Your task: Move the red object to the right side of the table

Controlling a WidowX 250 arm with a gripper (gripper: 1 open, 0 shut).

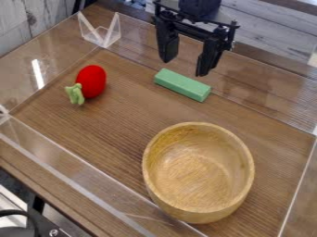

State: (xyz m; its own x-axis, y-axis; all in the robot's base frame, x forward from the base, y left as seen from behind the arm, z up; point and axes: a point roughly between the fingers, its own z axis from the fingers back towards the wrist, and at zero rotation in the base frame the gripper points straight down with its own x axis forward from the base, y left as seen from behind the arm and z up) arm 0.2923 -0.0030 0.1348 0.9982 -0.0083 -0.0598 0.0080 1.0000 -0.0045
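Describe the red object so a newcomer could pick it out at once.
Start at the dark wood-grain table ringed by clear acrylic walls. On its left side, well away from the wooden bowl and the flat green block, lies the red object. It is small, matt and rounded with a green leafy end, the only red thing there.

The table (pixel 74 130) is dark brown wood grain with a smooth, slightly sheened top. Clear acrylic walls (pixel 99 28) edge it, glossy and reflective. The bowl (pixel 198 171) near the table's front is pale unpainted wood, smooth, matt, with fine grain showing inside. Left of the bowl and farther back, the red object (pixel 91 80) looks soft and matt, its leafy end green. The block (pixel 183 84) behind the bowl is matt green. Above the block, the gripper (pixel 183 57) is black, matt, hard-looking.
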